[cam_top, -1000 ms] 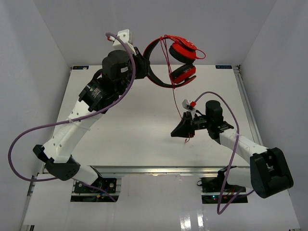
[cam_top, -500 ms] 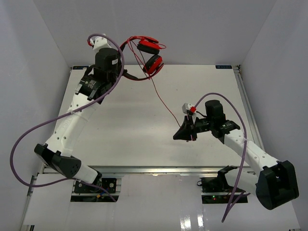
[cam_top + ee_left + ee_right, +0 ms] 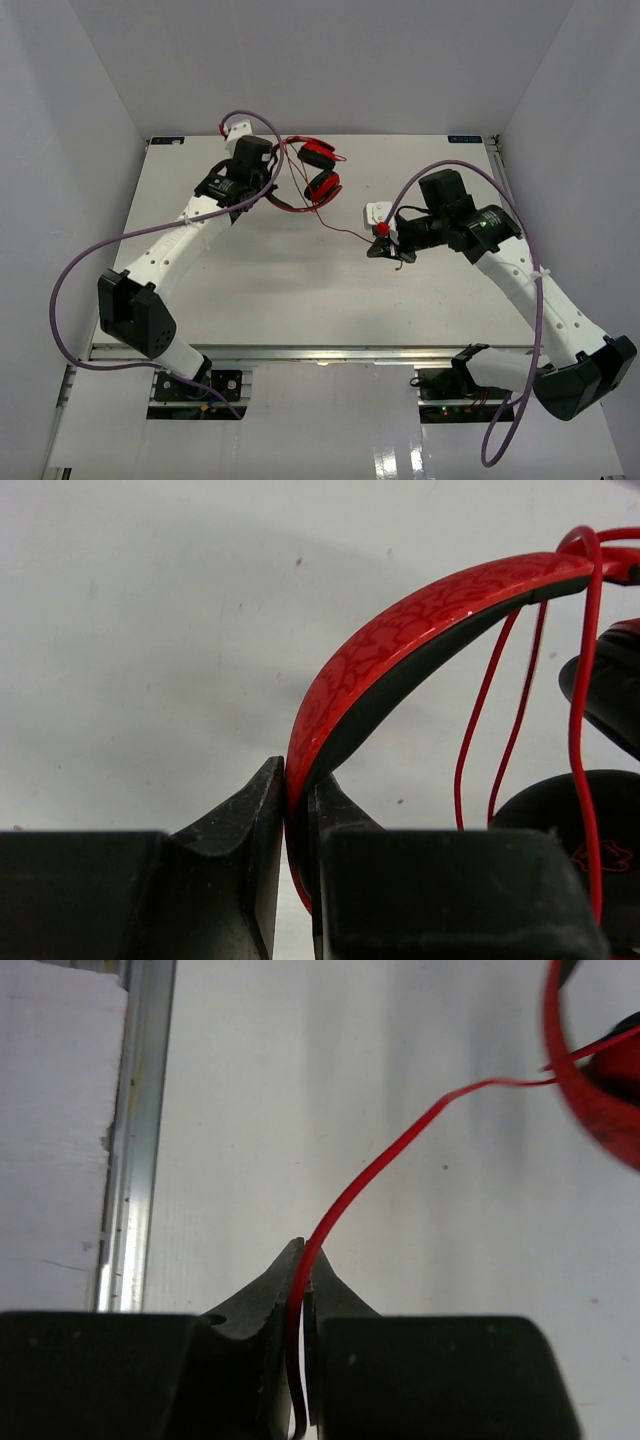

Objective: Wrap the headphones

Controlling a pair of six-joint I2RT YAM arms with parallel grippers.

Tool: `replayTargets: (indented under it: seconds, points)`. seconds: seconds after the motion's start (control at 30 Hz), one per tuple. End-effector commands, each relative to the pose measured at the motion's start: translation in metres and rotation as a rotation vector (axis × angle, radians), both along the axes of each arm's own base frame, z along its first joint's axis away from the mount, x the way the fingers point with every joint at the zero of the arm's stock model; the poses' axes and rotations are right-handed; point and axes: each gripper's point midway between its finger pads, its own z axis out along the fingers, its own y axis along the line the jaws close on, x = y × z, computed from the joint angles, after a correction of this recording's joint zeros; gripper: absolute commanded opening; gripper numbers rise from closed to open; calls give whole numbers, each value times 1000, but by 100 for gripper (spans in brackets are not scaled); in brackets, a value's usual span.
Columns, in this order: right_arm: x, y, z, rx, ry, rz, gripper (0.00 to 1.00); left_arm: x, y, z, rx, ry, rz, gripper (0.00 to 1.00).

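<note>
Winding step, I judge. The headphones (image 3: 318, 172) are near the table's (image 3: 290, 290) 12 o'clock edge, headband clenched in the left claw (image 3: 297, 780). The right claw (image 3: 303, 1260), toward 3 o'clock, pinches the cord (image 3: 400, 1150). Next: loop it round the headband, taut.

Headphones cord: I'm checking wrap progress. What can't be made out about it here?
- Right wrist view: the cord has its free end cut off by the bottom edge.
- Top view: cord turns around the headphones are too small to count.
- Left wrist view: earcups are cut off by the right edge.
</note>
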Motion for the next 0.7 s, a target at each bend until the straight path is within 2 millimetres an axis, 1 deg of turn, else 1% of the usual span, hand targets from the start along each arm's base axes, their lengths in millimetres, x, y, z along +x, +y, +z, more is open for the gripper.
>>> replayTargets:
  seconds: [0.0,0.03,0.07,0.13,0.23,0.27,0.3,0.33,0.37,0.5,0.57,0.6,0.63,0.67]
  points:
    - [9,-17,20,-190,-244,29,8,-9,-8,-23,-66,16,-41,0]
    - [9,-14,23,-204,-278,40,8,-11,-11,-32,-65,40,-61,0]
    - [16,-14,29,-223,-325,22,8,-13,-16,-46,-60,77,-92,0]
    - [25,-12,35,-259,-400,0,8,-18,-23,-64,-60,124,-133,0]
    - [47,-1,51,-249,-505,-59,8,-31,-41,-89,-31,185,-233,0]
    - [53,1,52,-258,-523,-77,8,-35,-50,-92,-27,192,-268,0]
    - [61,5,59,-242,-552,-98,8,-39,-55,-96,-14,200,-292,0]
    - [64,5,57,-255,-551,-106,8,-43,-61,-99,-2,204,-318,0]
    - [74,8,59,-257,-572,-132,8,-53,-73,-101,21,209,-376,0]
    - [88,14,58,-259,-593,-162,8,-80,-104,-99,52,189,-535,0]
    - [94,14,57,-263,-591,-178,8,-93,-113,-98,52,178,-588,0]
    - [98,12,55,-267,-582,-189,8,-98,-115,-93,41,167,-603,0]
    - [102,11,53,-265,-570,-200,8,-105,-117,-97,39,173,-622,0]
    - [106,7,51,-262,-554,-214,8,-111,-118,-94,27,158,-636,0]
